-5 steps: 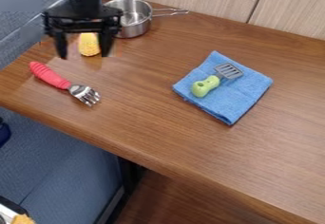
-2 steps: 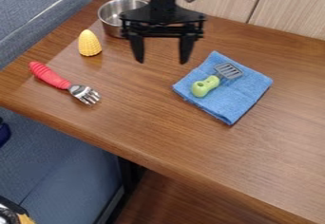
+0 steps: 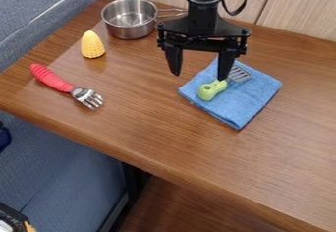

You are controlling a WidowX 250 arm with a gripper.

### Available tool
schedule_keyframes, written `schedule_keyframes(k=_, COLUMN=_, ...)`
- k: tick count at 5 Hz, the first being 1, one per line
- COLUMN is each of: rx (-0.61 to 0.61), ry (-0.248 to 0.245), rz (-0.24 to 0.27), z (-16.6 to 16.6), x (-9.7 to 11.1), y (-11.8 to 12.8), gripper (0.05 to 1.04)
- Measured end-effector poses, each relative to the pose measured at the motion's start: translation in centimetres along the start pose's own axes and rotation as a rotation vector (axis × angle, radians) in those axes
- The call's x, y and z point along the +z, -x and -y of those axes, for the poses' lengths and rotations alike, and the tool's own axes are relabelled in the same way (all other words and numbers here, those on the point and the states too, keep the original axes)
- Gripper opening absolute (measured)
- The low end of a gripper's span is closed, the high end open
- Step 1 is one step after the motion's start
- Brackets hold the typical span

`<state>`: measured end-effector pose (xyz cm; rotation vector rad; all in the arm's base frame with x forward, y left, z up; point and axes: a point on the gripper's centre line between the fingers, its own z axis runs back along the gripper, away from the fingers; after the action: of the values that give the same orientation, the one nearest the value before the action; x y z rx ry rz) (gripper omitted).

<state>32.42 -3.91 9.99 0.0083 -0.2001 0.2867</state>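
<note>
A brown wood-grain table (image 3: 197, 142) stood against a pale wood-panelled wall (image 3: 302, 10) with a dark vertical seam. Blue-grey upholstered seating (image 3: 59, 172) lay along its left side and below its near edge.

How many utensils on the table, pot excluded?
2: red-handled fork at picture left, below the yellow corn; green-handled spatula on the blue cloth, partly behind the hand.

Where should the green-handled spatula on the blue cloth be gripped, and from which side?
The spatula lies flat on the blue cloth, so come from above. Its chunky green handle looks the best hold, jaws across its length, one on each long side; the slotted head looks thin, offering less to pinch.
</note>
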Motion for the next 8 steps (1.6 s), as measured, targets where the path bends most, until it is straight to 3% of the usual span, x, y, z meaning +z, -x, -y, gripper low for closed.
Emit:
schedule_keyframes(k=2, rx=-0.041, ry=0.007, rz=-0.037, z=0.5, x=-1.6, y=0.0, gripper=0.999)
schedule_keyframes(k=5, rx=-0.085, ry=-0.033, rz=-0.083, z=1.4, x=-4.0, y=0.1, gripper=0.964)
schedule_keyframes(k=7, rx=-0.095, ry=-0.049, rz=-0.101, z=1.8, x=-4.9, y=0.2, gripper=0.429)
schedule_keyframes(k=8, rx=-0.089, ry=-0.051, rz=-0.100, z=1.8, x=-4.9, y=0.2, gripper=0.414)
